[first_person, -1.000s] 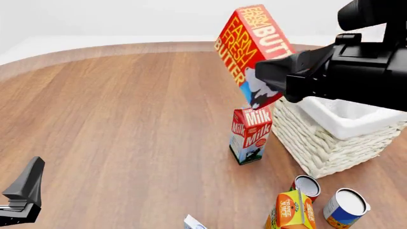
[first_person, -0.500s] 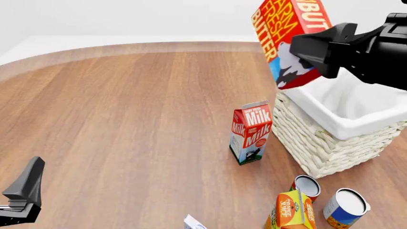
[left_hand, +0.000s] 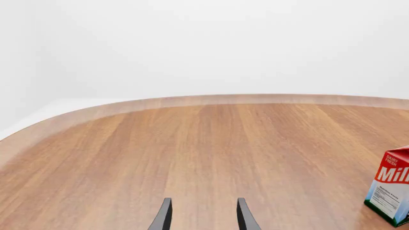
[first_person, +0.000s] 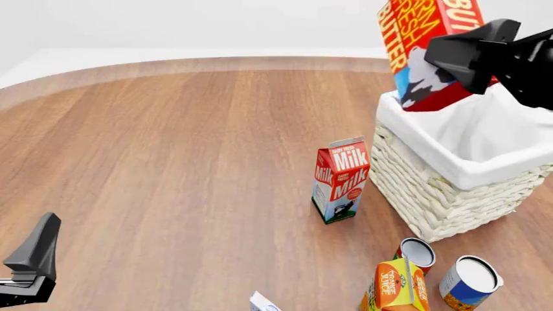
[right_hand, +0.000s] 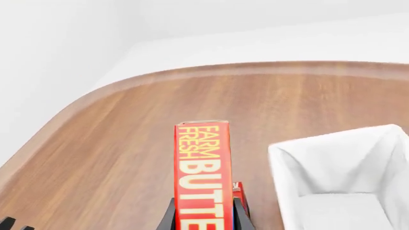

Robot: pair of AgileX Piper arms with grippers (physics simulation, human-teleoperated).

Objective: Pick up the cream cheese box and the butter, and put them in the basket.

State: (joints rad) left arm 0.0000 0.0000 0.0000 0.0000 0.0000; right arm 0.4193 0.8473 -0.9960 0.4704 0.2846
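Note:
The butter (first_person: 421,48), a red and orange box, is clamped in my right gripper (first_person: 451,59) and hangs tilted in the air over the left rim of the basket (first_person: 449,170). In the right wrist view the butter (right_hand: 201,175) stands between the fingers (right_hand: 168,218), with the basket's white lining (right_hand: 345,191) beside and below it. A corner of the cream cheese box (first_person: 261,302) shows at the front edge of the table. My left gripper (first_person: 33,258) is low at the front left, far from it. It is open and empty in the left wrist view (left_hand: 203,216).
A red milk carton (first_person: 340,186) stands just left of the basket and also shows in the left wrist view (left_hand: 391,191). Two tin cans (first_person: 417,253) (first_person: 469,282) and an orange juice carton (first_person: 395,285) stand in front of the basket.
My right gripper has carried the butter rightward from above the milk carton to over the basket's left rim. The left arm has not moved.

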